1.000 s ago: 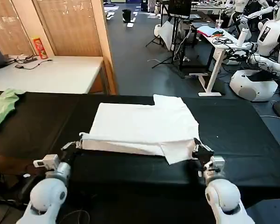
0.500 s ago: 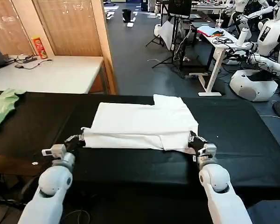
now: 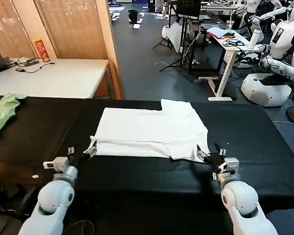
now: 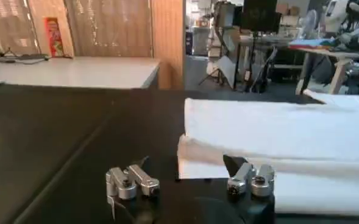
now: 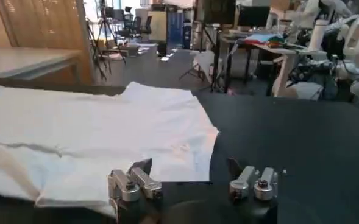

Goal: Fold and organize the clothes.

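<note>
The white T-shirt [image 3: 149,132] lay flat on the black table [image 3: 250,142], roughly at its middle, with its near edge folded over into a thick band that ran across the front. One sleeve [image 3: 176,105] stuck out at the far side.

The left gripper [image 3: 81,152] sat low at the shirt's near left corner, its jaws apart and empty, with that corner just beside them. In the left wrist view the folded edge [image 4: 240,161] lay right in front of the left gripper [image 4: 188,179].

The right gripper [image 3: 213,155] sat at the near right corner, jaws also spread and holding nothing. In the right wrist view the shirt [image 5: 94,131] lay ahead of the right gripper [image 5: 191,179], its hem close to one finger.

A light green garment [image 3: 2,111] lay at the table's far left, well apart from the shirt.
</note>
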